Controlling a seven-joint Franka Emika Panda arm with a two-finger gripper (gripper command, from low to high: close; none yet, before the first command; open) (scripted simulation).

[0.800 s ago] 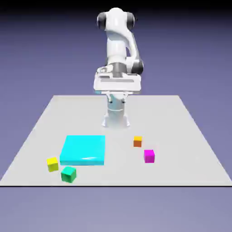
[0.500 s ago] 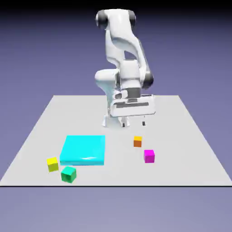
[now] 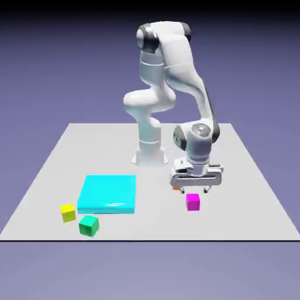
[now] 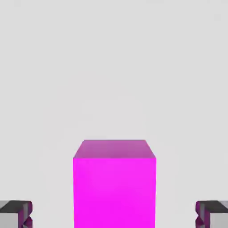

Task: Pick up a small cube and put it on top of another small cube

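Gripper [image 3: 197,190] down over the pink cube, fingers wide.
Your arm [image 3: 176,76] has swung from above its base out to the exterior view's right and dropped low over the surface [image 3: 246,176], past the big cyan block [image 3: 108,193]; the pink cube [image 4: 114,185] is still just below the spread fingertips [image 4: 15,213], untouched, so you look set to go lower before closing. The orange cube [image 3: 175,188], the likely base, is nearly hidden behind the gripper.
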